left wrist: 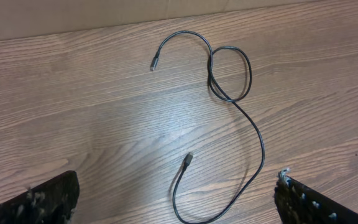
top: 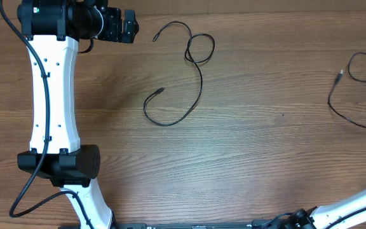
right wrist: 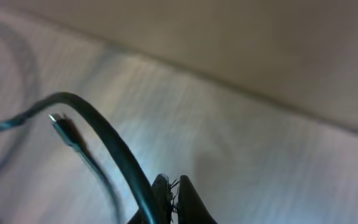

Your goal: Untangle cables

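One thin black cable (top: 199, 76) lies on the wooden table (top: 265, 146), with a small loop (top: 199, 48) near its top and both plug ends free (top: 156, 38). My left gripper (top: 129, 27) hovers at the far left of it, open and empty. In the left wrist view the same cable (left wrist: 253, 134) lies between and ahead of my left gripper (left wrist: 178, 182). A second cable (top: 361, 70) lies at the right edge. The right wrist view shows my right gripper (right wrist: 176, 185) shut, a blurred cable (right wrist: 104, 134) running past its left finger, and a silver-tipped plug (right wrist: 58, 120) beyond.
My left arm (top: 53, 95) stretches along the table's left side. Part of the right arm (top: 361, 202) shows at the bottom right corner. A pale wall or board (left wrist: 104, 15) borders the table's far edge.
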`<state>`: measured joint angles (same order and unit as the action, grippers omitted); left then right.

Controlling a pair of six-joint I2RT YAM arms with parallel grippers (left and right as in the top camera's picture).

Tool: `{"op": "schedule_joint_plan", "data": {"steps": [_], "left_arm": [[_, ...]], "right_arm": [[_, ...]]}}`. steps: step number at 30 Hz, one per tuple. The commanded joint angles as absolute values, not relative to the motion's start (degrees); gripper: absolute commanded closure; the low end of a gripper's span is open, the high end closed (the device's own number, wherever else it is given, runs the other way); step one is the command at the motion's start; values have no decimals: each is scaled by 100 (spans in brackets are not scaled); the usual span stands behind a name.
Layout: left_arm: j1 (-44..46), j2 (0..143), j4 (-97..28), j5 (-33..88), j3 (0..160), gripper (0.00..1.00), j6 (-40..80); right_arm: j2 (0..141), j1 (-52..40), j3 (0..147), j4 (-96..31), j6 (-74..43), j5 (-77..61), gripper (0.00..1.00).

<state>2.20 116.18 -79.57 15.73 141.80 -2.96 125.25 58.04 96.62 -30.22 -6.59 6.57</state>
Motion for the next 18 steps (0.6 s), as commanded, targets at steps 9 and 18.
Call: {"op": "schedule_joint_plan", "data": {"steps": [9, 18], "left_arm": [[196, 11692, -7953, 2043, 14221, 0, -239], [196, 11692, -7907, 2045, 14221, 0, -239]], "right_arm": [[12357, 6143, 9802, -2961, -338, 336, 0], [12066, 5664, 9889, -2991, -504, -869, 0]]}}
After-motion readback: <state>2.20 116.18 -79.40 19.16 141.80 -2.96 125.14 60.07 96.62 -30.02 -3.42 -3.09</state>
